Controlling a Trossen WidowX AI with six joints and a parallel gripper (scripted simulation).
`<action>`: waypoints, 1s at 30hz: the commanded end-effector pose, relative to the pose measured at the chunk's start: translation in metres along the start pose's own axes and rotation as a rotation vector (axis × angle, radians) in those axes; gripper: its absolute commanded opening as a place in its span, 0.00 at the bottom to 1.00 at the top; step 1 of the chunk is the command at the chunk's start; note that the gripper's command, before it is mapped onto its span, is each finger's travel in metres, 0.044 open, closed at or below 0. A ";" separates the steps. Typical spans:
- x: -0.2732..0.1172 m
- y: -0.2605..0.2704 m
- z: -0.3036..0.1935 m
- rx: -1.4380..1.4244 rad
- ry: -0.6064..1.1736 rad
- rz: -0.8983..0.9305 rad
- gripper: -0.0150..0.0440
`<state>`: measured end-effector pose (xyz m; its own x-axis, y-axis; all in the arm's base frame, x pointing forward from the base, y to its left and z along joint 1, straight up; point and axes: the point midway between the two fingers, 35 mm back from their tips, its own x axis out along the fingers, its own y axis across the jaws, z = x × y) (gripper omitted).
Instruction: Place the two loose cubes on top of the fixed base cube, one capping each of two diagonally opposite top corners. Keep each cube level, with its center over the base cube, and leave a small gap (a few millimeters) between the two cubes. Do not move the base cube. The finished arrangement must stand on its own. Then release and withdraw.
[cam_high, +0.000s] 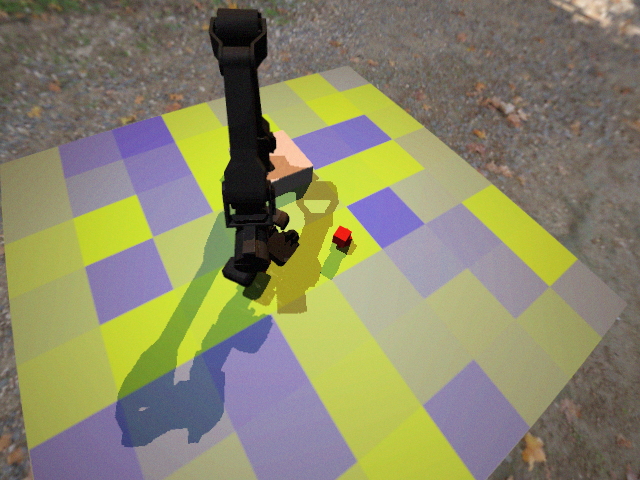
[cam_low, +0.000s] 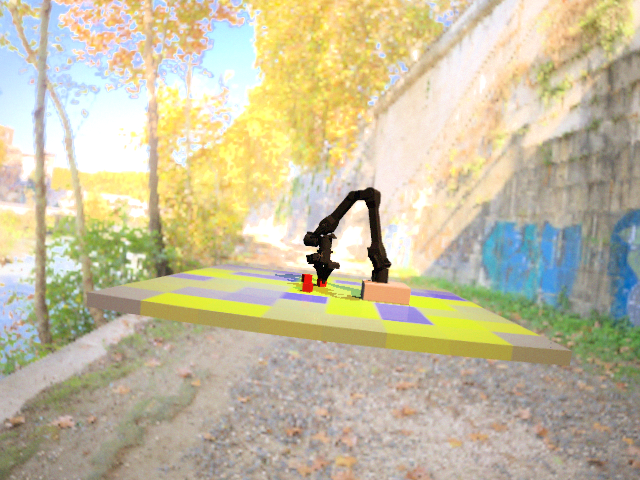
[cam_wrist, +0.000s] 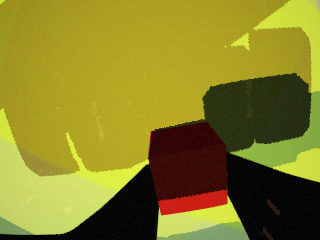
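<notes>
My gripper points down and is shut on a loose red cube. In the wrist view both black fingers meet its sides. The cube is at or very near the table top. In the top view the arm hides nearly all of the cube and the fingertips. To the side, the other red cube appears to sit on the base cube, slightly offset from it. The base cube is mostly hidden and shaded in the top view. That stack is out of the wrist view.
A peach-coloured block stands under the arm's base. The arm arches from there to the held cube. The patchwork table carries large arm shadows around the gripper.
</notes>
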<state>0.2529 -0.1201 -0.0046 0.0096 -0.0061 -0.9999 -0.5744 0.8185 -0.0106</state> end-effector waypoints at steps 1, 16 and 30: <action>-0.011 -0.004 0.002 -0.003 -0.008 -0.009 0.43; -0.058 -0.007 0.004 -0.003 -0.008 -0.010 0.43; -0.103 -0.002 0.001 -0.003 -0.008 -0.009 0.43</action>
<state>0.2535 -0.1207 0.0840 0.0048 -0.0038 -1.0000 -0.5742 0.8187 -0.0058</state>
